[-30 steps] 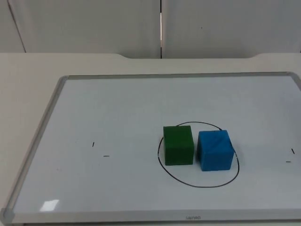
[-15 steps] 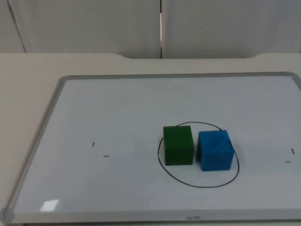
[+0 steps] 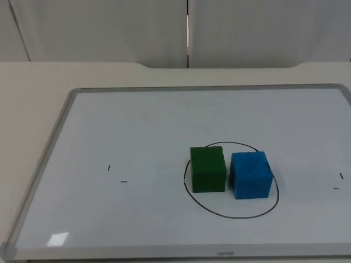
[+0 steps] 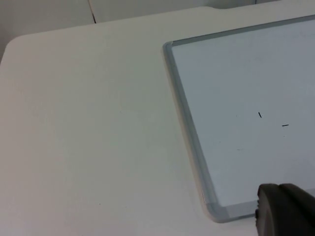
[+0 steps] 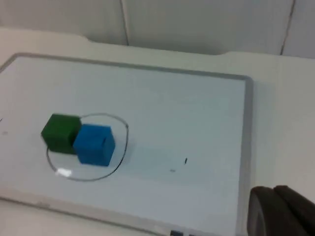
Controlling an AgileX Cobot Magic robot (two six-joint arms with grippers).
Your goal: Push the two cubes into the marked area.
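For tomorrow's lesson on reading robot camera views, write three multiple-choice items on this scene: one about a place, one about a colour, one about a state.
1. Where do the two cubes stand?
A. inside the drawn oval
B. on the bare table beside the board
C. at the board's far corner

2. What colour is the cube on the picture's right in the top view?
A. red
B. yellow
C. blue

3. How do the two cubes stand to each other?
A. stacked
B. side by side
C. at opposite ends of the board

Key: 1 A, the green cube and blue cube sit within the black oval on the whiteboard. 2 C, the top view shows it blue. 3 B, both rest on the board next to each other.
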